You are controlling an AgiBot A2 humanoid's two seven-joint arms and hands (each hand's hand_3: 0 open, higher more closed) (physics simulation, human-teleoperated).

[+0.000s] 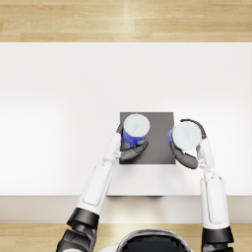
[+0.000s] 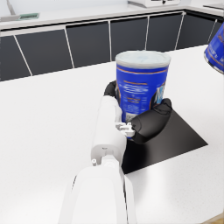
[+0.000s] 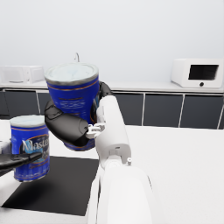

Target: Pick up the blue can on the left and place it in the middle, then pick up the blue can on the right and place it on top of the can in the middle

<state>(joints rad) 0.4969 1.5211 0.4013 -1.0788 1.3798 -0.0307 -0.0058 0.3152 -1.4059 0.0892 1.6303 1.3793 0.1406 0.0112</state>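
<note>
Right hand (image 3: 70,124) around raised blue can (image 3: 73,94)

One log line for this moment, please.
left hand: grips blue metal can just above black square mat | right hand: holds second blue can raised

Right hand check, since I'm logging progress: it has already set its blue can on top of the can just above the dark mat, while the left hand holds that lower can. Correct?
Not quite. The right hand holds its blue can in the air, beside and above the lower can, not on it, as the right wrist view shows. The left hand does hold the lower can just above the dark mat.
</note>
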